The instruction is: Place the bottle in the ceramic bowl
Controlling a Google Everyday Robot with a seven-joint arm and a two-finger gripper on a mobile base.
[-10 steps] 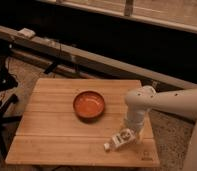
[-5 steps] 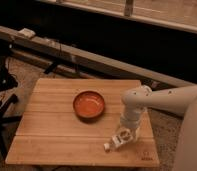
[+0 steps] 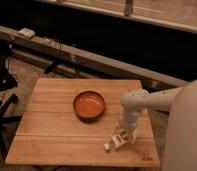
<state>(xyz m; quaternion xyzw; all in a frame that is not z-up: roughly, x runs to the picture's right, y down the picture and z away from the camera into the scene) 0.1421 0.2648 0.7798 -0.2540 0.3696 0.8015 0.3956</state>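
The ceramic bowl [image 3: 89, 104] is orange-red inside with a darker rim and sits near the middle of the wooden table [image 3: 52, 135]. The small white bottle [image 3: 113, 143] lies on its side near the table's front right edge, cap end pointing front-left. My gripper [image 3: 123, 137] reaches down from the white arm at the right and is right over the bottle's rear end, about a bowl's width front-right of the bowl. The bottle rests on the table.
A long dark rail [image 3: 92, 60] runs diagonally behind the table. A dark stand or chair frame [image 3: 2, 100] is at the left. The table's right edge [image 3: 151, 135] is close to the gripper. My white arm body [image 3: 187, 130] fills the right side.
The arm has shifted slightly left and lower over the bottle. The bottle and the bowl have stayed where they were.
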